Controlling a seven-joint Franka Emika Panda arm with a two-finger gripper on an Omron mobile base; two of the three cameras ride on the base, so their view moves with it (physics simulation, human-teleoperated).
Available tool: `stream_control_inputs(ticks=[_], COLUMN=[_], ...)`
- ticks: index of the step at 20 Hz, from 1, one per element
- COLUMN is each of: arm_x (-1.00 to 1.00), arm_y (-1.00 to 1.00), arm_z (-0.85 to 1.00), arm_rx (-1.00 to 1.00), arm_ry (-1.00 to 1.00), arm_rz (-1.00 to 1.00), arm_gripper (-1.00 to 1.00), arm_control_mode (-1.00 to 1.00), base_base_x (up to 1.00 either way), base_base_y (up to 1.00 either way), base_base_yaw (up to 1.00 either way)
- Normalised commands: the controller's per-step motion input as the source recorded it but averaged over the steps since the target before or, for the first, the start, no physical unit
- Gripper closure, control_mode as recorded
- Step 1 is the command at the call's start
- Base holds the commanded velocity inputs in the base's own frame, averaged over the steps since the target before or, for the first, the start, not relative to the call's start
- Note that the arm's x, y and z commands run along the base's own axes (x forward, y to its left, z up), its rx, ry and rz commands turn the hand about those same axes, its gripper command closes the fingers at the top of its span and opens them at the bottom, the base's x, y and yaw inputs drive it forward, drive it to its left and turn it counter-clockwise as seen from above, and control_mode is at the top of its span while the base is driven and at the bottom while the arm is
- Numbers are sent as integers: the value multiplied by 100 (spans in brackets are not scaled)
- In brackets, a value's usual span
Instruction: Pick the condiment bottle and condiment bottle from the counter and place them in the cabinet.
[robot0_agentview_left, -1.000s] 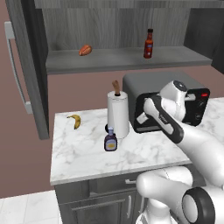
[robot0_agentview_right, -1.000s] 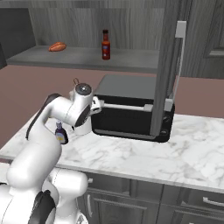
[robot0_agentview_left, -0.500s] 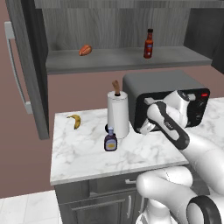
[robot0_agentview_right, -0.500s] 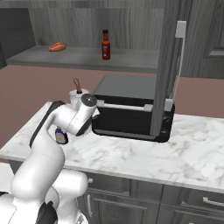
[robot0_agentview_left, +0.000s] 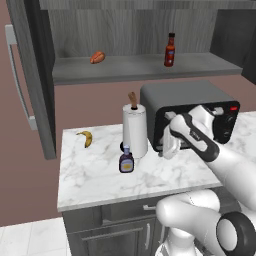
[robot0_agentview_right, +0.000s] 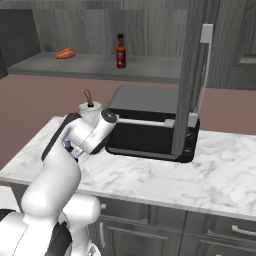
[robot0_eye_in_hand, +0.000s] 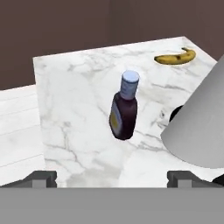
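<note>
Standing upright on the counter (robot0_agentview_left: 100, 185), the dark-purple bottle (robot0_agentview_left: 126, 160) sits just beside the paper-towel roll (robot0_agentview_left: 135, 131) — the red bottle (robot0_agentview_left: 170, 50) is up on the cabinet (robot0_agentview_left: 30, 75) shelf. Gripper (robot0_eye_in_hand: 113, 179) hangs near the purple bottle, jaws spread wide, holding nothing. 1 banana (robot0_eye_in_hand: 175, 56) lies farther off.

Squat bottle (robot0_agentview_left: 126, 162) on counter (robot0_agentview_left: 95, 177), before towel roll (robot0_agentview_left: 135, 131); banana (robot0_agentview_left: 86, 137) behind-left.

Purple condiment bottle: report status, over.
Gripper open, empty, above the counter. Purple condiment bottle upright ahead of the fingers; red bottle already on the cabinet shelf. Paper-towel roll crowds one side.
</note>
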Motion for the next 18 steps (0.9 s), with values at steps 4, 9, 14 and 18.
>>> stream_control_inputs(ticks=[4, 9, 14, 18], arm_x=[-15, -19, -1, 0], arm_y=[25, 22, 7, 10], arm_z=[-4, -8, -26, -27], arm_rx=[-2, -2, 0, 0], arm_ry=[-1, -4, -1, 0], arm_rz=[15, 8, 10, 10], arm_gripper=[-100, -100, -100, -100], arm_control_mode=[-100, -100, -100, -100], base_base_x=[0, 0, 0, 0], base_base_y=[0, 0, 0, 0], base_base_yaw=[0, 0, 0, 0])
